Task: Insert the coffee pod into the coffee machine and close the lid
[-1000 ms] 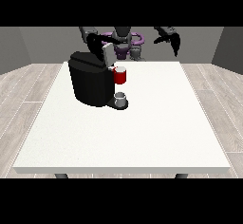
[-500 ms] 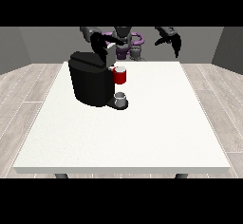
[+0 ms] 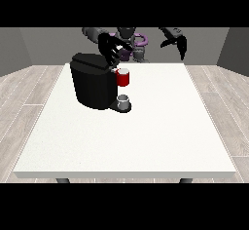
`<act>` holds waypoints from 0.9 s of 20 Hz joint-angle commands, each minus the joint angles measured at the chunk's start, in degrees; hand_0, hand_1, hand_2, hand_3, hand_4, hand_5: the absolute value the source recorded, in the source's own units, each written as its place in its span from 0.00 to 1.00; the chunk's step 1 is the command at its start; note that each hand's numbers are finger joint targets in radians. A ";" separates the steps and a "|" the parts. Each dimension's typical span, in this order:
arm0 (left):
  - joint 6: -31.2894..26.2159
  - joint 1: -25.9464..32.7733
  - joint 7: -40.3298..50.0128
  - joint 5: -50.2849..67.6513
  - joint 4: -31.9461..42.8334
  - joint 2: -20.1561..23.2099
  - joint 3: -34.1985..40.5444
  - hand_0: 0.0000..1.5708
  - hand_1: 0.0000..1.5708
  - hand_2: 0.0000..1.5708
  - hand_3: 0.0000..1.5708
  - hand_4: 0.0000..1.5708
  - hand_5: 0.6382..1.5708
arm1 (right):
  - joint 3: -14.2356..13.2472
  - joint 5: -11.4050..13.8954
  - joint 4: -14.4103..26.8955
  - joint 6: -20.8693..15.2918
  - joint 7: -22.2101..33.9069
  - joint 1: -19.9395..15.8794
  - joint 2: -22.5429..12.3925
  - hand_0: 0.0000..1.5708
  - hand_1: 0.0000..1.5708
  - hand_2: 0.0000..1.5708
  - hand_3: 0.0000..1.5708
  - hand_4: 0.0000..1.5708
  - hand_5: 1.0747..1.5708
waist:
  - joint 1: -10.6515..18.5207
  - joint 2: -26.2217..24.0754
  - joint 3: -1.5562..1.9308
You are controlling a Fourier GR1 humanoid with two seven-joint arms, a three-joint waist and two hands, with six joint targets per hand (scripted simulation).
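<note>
A black coffee machine [image 3: 92,83] stands on the white table [image 3: 146,131] at the view's left. Its red pod holder [image 3: 123,78] sticks out at the front, with a small grey cup [image 3: 124,101] on the drip base below. The lid [image 3: 90,61] is still raised open at the top of the machine. The hand at the view's left [image 3: 110,47] hovers just above the machine's front top edge, fingers spread and relaxed, holding nothing that I can see. The hand at the view's right [image 3: 179,43] hangs raised behind the table's far edge, fingers pointing down. No separate coffee pod shows.
The robot's torso [image 3: 130,43] stands behind the table's far edge. Bare white tabletop stretches to the right of the machine and towards the camera. Wooden floor surrounds the table.
The hand at the view's left has come forward and down from behind the machine to just over its front top edge. The other hand has barely moved.
</note>
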 commanded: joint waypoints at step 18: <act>-2.85 -10.13 -0.21 1.67 0.02 0.02 -1.68 0.00 0.00 0.00 0.00 0.16 1.00 | 1.95 2.66 -4.76 1.29 2.69 -18.07 -1.64 0.00 0.00 0.00 0.00 0.00 1.00 | 13.98 10.38 -1.19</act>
